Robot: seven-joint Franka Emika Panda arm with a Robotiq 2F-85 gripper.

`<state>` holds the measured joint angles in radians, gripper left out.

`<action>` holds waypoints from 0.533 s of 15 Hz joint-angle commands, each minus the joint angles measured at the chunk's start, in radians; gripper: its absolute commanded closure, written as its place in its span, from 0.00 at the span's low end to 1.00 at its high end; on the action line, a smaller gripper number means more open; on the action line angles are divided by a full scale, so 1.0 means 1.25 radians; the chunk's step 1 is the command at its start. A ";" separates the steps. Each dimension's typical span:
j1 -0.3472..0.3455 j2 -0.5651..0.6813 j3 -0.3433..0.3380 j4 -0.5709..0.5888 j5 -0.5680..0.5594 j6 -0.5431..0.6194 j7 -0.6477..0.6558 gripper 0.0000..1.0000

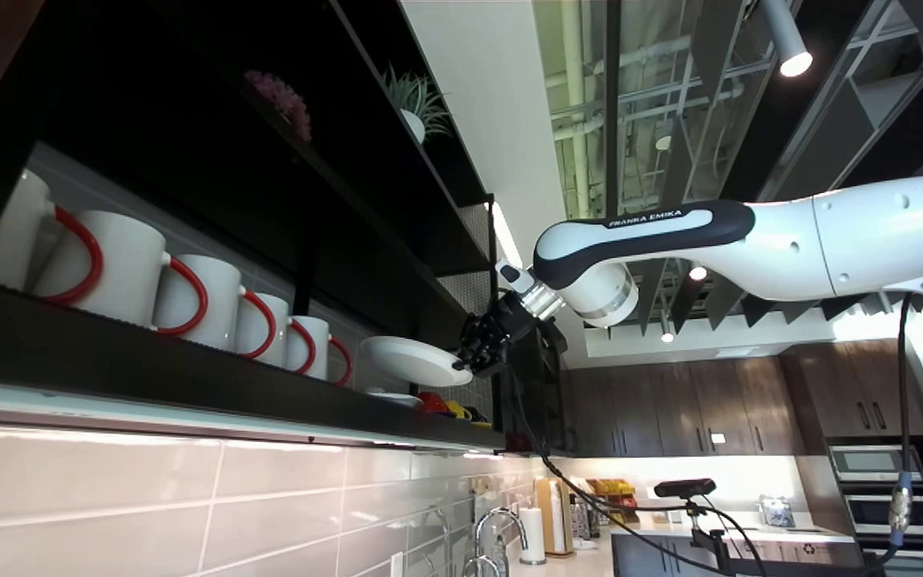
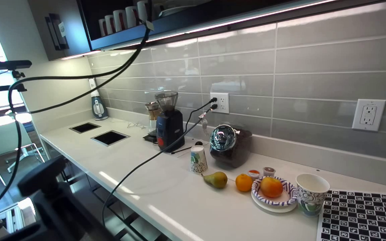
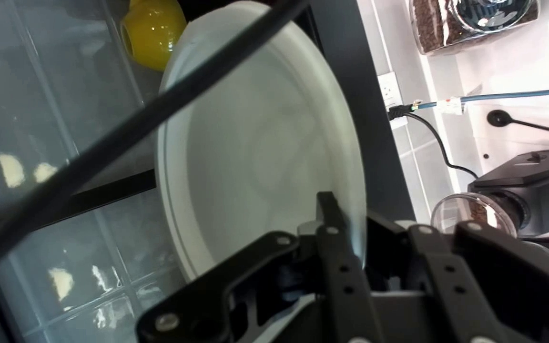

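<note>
- Tiled wall [image 1: 285,497]: long, glossy rectangles with straight pale joints; seen in both exterior views.
- Black shelf [image 1: 189,370]: flat, straight boards with plain dark fronts; runs from near to far in an exterior view.
- Robot arm [image 1: 782,248]: smooth, rounded white casing with a black band; reaches in from the right.
- White plate [image 3: 255,143]: round, shallow, smooth, with a broad raised rim; tilted, above the lower shelf board toward its far end.
- Gripper [image 3: 351,212]: black jointed links; pinching the plate's rim at its right side, one jaw inside the dish, the other outside.
- White mugs [image 1: 225,308]: plain cylinders in a row, curved red handles; left of and nearer than the plate.
- Yellow cup [image 3: 155,35]: glossy, round-bellied; beside the plate's edge in the wrist view, contact unclear.
</note>
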<state>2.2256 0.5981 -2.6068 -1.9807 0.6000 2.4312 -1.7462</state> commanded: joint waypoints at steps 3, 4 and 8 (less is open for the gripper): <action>-0.017 -0.001 0.009 0.010 0.011 -0.007 -0.008 0.94; -0.016 0.002 0.009 0.006 0.009 -0.001 -0.016 0.99; -0.022 -0.032 0.007 0.056 -0.016 -0.075 -0.046 0.99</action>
<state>2.2166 0.5936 -2.6007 -1.9718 0.5970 2.4132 -1.7597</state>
